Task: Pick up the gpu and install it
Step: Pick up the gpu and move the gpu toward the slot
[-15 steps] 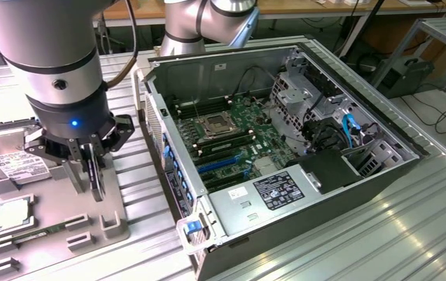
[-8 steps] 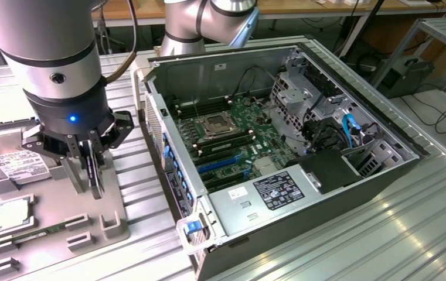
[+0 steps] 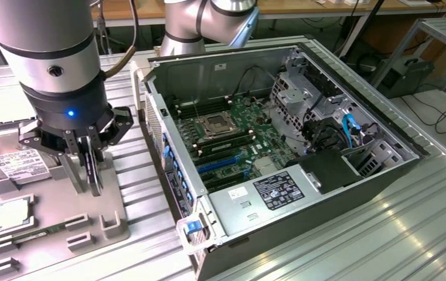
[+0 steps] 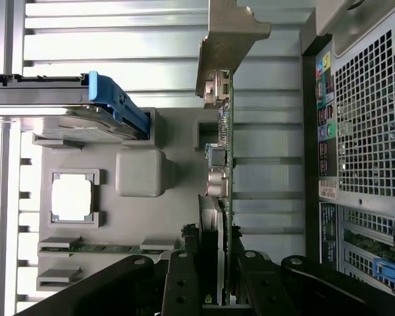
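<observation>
The claw (image 3: 89, 156), partly closed, gripped the gpu (image 3: 95, 178) upright by its top edge, just beside the open computer case (image 3: 301, 234), on the exterior view's left.

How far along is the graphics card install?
Done: the end effector grips the gpu edge-on over the grey parts tray. In hand: that card; whether it is clear of the tray I cannot tell. Left: seating it; the blue motherboard slots in the open computer case hold no card.
</observation>
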You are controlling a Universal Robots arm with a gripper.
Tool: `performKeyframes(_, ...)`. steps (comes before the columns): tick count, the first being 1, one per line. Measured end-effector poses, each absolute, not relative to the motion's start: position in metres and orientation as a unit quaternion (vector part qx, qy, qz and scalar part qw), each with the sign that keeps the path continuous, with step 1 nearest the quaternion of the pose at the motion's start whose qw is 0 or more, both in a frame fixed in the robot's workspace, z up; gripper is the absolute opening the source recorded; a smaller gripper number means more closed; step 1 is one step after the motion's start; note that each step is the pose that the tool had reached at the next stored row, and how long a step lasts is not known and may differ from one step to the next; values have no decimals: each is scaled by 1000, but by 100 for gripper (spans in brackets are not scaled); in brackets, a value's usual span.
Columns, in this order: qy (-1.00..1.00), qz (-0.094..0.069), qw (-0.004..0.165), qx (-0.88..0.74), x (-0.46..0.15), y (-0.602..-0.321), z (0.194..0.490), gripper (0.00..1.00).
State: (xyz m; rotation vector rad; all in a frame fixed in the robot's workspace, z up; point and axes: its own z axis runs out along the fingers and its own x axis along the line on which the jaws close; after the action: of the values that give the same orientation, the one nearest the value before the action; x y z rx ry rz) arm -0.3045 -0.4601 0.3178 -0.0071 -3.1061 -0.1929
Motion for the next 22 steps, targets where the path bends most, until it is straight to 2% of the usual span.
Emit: performKeyframes(22, -998, -66, 17, -2, -304, -460, 342, 27)
